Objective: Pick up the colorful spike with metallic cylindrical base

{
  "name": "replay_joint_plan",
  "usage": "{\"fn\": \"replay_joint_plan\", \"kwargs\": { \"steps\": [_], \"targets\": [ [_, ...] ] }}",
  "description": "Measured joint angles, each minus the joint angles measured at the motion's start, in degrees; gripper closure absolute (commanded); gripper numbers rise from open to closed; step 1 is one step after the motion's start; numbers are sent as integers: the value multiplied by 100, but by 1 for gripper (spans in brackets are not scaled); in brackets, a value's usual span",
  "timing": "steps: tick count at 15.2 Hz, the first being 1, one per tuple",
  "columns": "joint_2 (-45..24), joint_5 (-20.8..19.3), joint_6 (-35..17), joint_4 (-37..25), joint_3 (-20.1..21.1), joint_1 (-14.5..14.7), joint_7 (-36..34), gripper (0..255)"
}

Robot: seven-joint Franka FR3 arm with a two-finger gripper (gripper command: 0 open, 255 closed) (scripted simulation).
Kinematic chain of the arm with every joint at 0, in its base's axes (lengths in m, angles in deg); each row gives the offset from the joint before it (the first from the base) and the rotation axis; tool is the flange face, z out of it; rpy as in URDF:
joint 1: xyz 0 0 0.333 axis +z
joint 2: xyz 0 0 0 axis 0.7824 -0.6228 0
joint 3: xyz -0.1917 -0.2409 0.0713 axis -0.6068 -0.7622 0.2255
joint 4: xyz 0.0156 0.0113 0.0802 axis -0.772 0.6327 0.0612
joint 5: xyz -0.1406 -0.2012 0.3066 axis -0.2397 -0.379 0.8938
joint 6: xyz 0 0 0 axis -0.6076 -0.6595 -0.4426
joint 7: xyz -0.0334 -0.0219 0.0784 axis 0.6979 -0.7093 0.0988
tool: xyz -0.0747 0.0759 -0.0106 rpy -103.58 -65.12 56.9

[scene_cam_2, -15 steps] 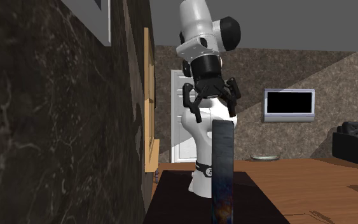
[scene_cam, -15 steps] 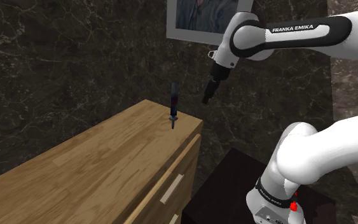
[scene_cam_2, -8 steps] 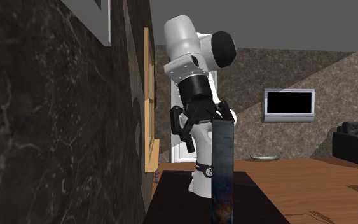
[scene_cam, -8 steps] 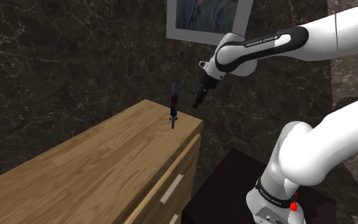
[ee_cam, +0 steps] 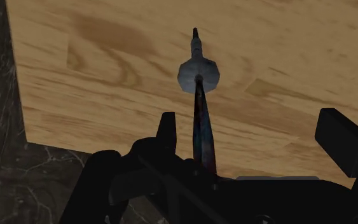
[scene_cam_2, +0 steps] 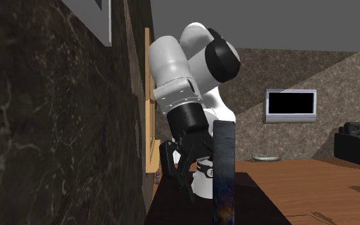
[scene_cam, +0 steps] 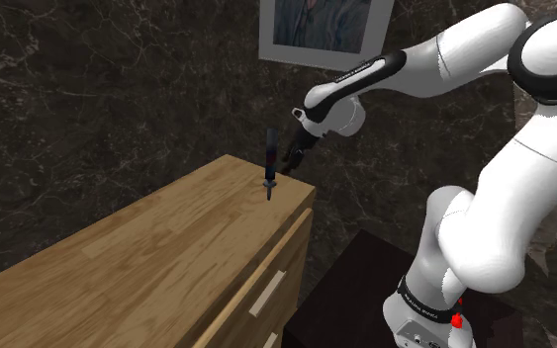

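As spike [scene_cam: 270, 160] stands on wooden dresser [scene_cam: 147, 267], jaws spread around it

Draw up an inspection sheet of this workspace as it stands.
Surface: wooden dresser top, carrying the spike.
Job's things: dark multicoloured spike, upright near the top's far corner, with a grey disc near its lower end.
Clutter: nothing seen.
Grippers: gripper open, close beside the spike; in the wrist view the spike stands between the fingers and is not clasped.
Cables: nothing seen.
Surroundings: dark marbled wall, framed picture, wall screen, black sofa.
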Motion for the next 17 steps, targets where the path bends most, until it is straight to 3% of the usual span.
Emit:
{"fn": "replay_joint_plan", "kwargs": {
  "steps": [2,5,11,12,17],
  "targets": [
    [-555,857,-7,-365,-439,435,1031,0],
    [-1073,1786,-39,-568,-644,667,1986,0],
    [-1605,2750,-103,-607,-650,726,2813,0],
    [-1633,2803,-103,-608,-649,722,2861,255],
    [-1658,2853,-101,-614,-647,718,2905,255]
  ]
}}
